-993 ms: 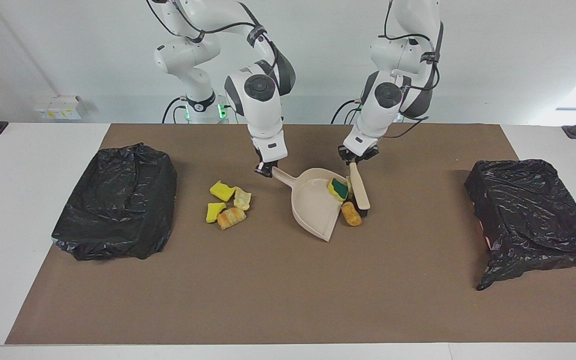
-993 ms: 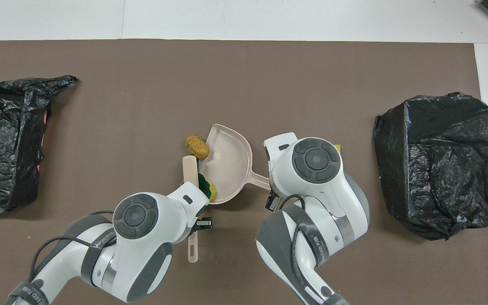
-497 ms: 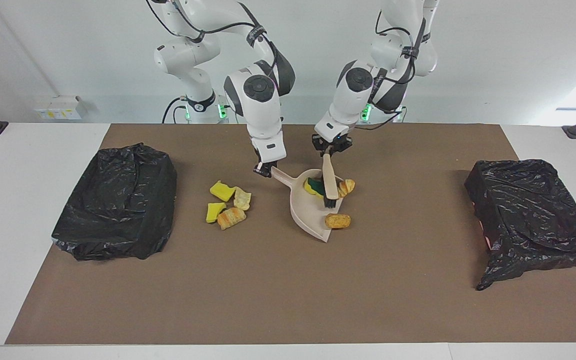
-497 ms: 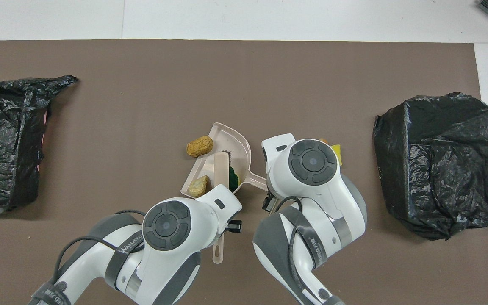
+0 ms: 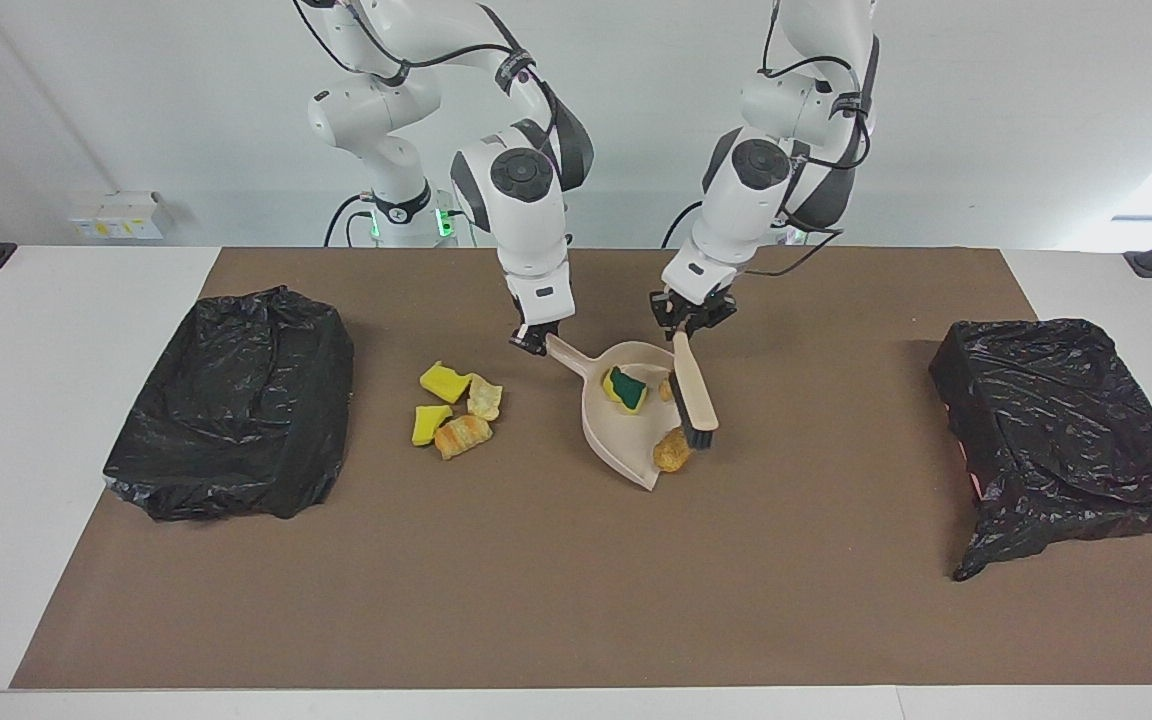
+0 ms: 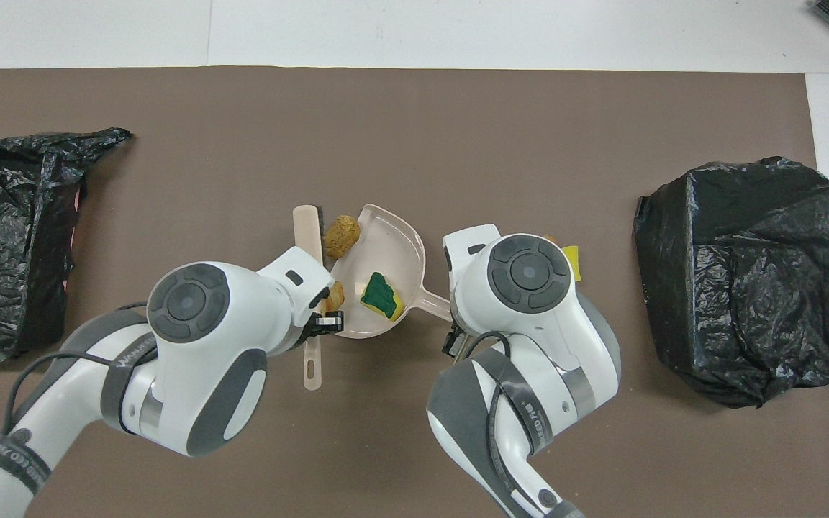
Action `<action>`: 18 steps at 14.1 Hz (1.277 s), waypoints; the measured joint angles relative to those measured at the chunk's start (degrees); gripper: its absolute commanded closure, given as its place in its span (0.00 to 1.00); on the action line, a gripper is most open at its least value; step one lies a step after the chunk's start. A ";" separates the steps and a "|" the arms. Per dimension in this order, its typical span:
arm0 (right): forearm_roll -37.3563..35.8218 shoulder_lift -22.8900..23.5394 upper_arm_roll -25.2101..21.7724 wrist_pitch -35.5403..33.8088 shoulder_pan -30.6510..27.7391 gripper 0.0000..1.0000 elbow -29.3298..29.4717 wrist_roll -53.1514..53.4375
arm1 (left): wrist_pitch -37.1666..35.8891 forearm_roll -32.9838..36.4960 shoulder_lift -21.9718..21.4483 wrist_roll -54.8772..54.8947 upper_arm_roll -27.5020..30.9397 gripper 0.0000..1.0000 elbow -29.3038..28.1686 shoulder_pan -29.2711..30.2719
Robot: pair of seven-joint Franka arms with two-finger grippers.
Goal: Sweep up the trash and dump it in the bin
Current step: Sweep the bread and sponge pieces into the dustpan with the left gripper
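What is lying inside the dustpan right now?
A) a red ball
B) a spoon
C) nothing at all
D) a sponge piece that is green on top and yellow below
D: a green-and-yellow sponge piece lies on the floor of the beige dustpan, seen in both views.

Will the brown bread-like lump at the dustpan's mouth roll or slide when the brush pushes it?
The lump looks rounded, so it probably rolls rather than slides. Small against the brush, likely light. At the dustpan lip, it might skid off sideways.
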 measured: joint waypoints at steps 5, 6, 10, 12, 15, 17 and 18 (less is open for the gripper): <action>0.00 0.36 0.00 1.63 0.18 1.00 -0.38 -0.76 | -0.55 1.22 4.96 14.26 0.13 1.00 1.23 5.92; 0.00 0.41 -0.01 1.64 0.18 1.00 -0.38 -0.76 | -0.55 1.34 5.94 15.36 0.03 1.00 1.56 5.94; 0.00 0.42 -0.01 1.64 0.18 1.00 -0.40 -0.76 | -4.12 1.53 6.69 18.30 -1.54 1.00 2.70 3.67; 0.00 0.65 -0.02 1.64 0.28 1.00 -0.61 -0.76 | -7.80 1.64 6.34 18.72 -1.94 1.00 3.71 0.42; 0.00 0.92 0.00 1.64 0.66 1.00 -0.73 -0.75 | -10.04 1.63 5.57 18.38 -2.90 1.00 4.67 -4.22; 0.00 0.92 -0.02 1.64 0.68 1.00 -0.74 -0.75 | -11.42 1.63 5.31 17.94 -2.73 1.00 6.12 -4.62; 0.00 0.92 -0.02 1.64 0.68 1.00 -0.72 -0.75 | -12.23 1.63 5.23 17.82 -2.22 1.00 7.47 -4.25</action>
